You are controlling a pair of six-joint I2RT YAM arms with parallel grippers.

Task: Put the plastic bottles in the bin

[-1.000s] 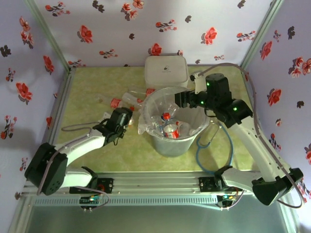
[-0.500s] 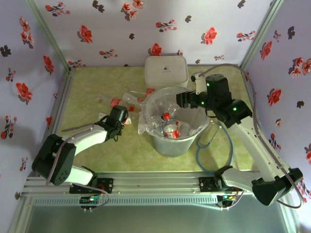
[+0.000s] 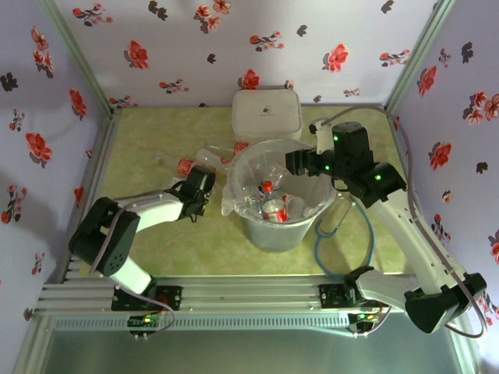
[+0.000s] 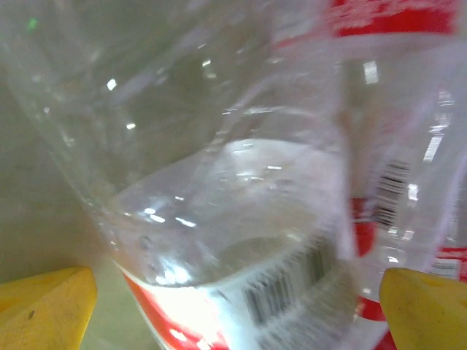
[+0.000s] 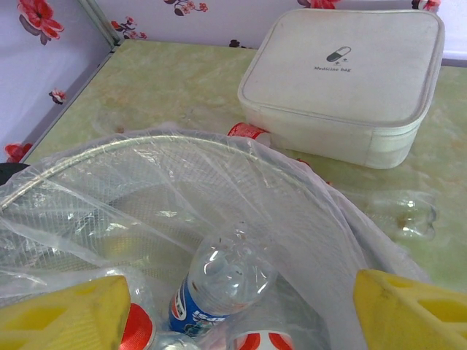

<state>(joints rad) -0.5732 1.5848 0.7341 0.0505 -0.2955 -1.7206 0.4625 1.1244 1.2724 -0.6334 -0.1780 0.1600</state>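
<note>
Center-left: left gripper point(image 3: 201, 185) jaws fully spread, red-label bottle point(image 4: 241, 219) between them, not clamped. Center: right gripper point(image 3: 292, 162) wide open, empty, over bin point(image 3: 274, 234).

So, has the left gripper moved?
Yes: the left gripper has moved down, closer to the table.

On the green table point(image 3: 148, 140) the bin point(image 3: 274, 234) is set centrally; a white box point(image 3: 267, 113) is laid at its twelve o'clock, plastic bottles point(image 3: 189, 164) at ten, a blue cable point(image 3: 371, 238) at four.
</note>
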